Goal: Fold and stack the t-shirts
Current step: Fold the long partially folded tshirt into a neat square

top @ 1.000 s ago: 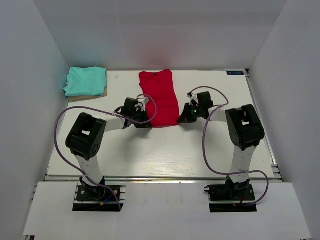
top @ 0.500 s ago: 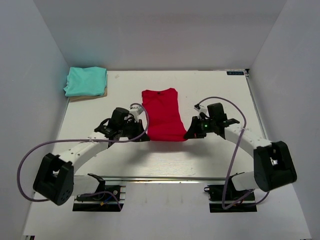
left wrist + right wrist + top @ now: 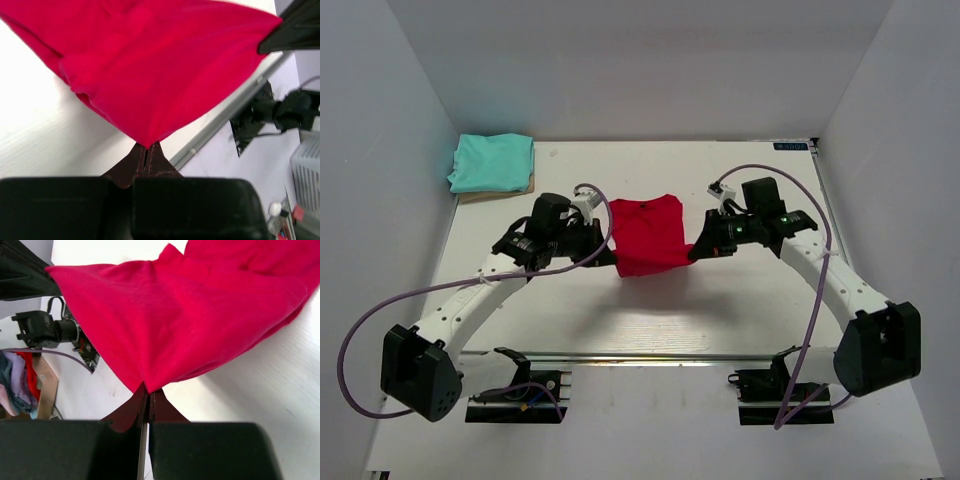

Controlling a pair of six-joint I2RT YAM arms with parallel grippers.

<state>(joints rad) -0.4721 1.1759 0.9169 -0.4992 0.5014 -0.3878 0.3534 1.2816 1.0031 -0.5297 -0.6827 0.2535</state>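
Note:
The red t-shirt (image 3: 648, 233) hangs lifted over the middle of the table, stretched between both grippers. My left gripper (image 3: 608, 252) is shut on its near left corner; the cloth (image 3: 150, 65) fans out from the pinched tips in the left wrist view. My right gripper (image 3: 698, 248) is shut on its near right corner, and the red cloth (image 3: 190, 325) shows the same way in the right wrist view. The teal t-shirt (image 3: 492, 161) lies folded in a neat rectangle at the far left corner.
A tan layer (image 3: 525, 187) peeks from under the teal shirt. White walls enclose the table (image 3: 650, 310) on three sides. A metal rail (image 3: 640, 355) runs along the near edge. Purple cables loop from both arms.
Both grippers have lifted the red shirt's near edge off the table and carried it up and toward the near side. The shirt, lying long and flat a second ago, now hangs shorter and bunched.

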